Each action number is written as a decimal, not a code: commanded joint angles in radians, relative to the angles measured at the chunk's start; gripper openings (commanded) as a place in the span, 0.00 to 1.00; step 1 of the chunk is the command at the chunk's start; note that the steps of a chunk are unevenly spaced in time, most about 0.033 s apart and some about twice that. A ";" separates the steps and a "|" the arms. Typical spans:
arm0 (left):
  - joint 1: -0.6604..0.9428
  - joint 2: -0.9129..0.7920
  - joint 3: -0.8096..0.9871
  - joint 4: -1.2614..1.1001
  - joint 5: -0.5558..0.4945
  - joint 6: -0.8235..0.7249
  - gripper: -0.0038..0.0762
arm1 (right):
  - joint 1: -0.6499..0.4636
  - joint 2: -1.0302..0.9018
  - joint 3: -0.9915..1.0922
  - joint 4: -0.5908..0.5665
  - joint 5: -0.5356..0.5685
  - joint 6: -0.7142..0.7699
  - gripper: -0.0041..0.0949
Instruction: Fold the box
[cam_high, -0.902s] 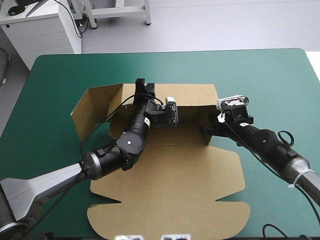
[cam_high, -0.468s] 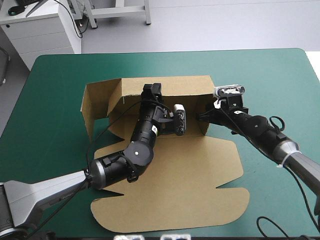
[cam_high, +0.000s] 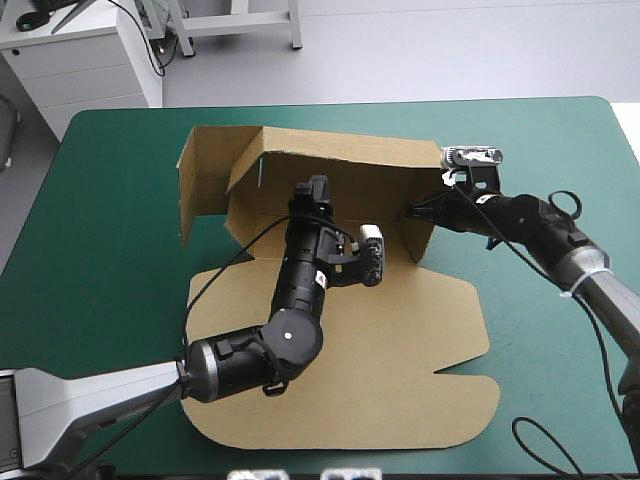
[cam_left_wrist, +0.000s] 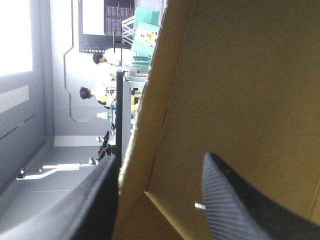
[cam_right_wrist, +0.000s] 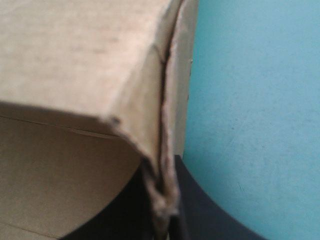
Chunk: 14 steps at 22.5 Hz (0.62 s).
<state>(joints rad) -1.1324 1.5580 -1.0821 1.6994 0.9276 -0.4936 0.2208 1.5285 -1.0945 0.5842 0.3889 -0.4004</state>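
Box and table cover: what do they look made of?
The box looks like brown cardboard, matte, probably corrugated: sharp fold creases, and a frayed, layered edge in the right wrist view. The table cover is a teal-green matte sheet with faint scuffs, maybe rubber or vinyl; cannot tell.

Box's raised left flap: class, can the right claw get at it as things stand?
Probably not: the right claw is shut on the box at its right wall, and the left arm lies between.

Cut brown cardboard box (cam_high: 400, 350), partly raised, long far wall upright at 12 o'clock, side flap standing at 9 o'clock, short end wall at 3 o'clock, notched lid panel flat toward 6 o'clock, mid teal-green desk (cam_high: 120, 200)
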 joint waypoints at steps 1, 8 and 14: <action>-0.041 -0.056 -0.033 0.068 0.060 0.004 0.20 | -0.009 -0.028 -0.093 -0.217 0.106 0.199 0.03; -0.043 -0.217 -0.033 -0.199 -0.063 0.017 0.05 | -0.009 -0.028 -0.197 -0.354 0.252 0.338 0.03; 0.156 -0.464 -0.033 -0.598 -0.210 0.163 0.05 | -0.009 -0.027 -0.200 -0.404 0.299 0.380 0.03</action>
<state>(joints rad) -1.0818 1.1944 -1.0821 1.2207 0.7649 -0.4173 0.2201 1.5328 -1.2636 0.1867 0.6899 -0.0400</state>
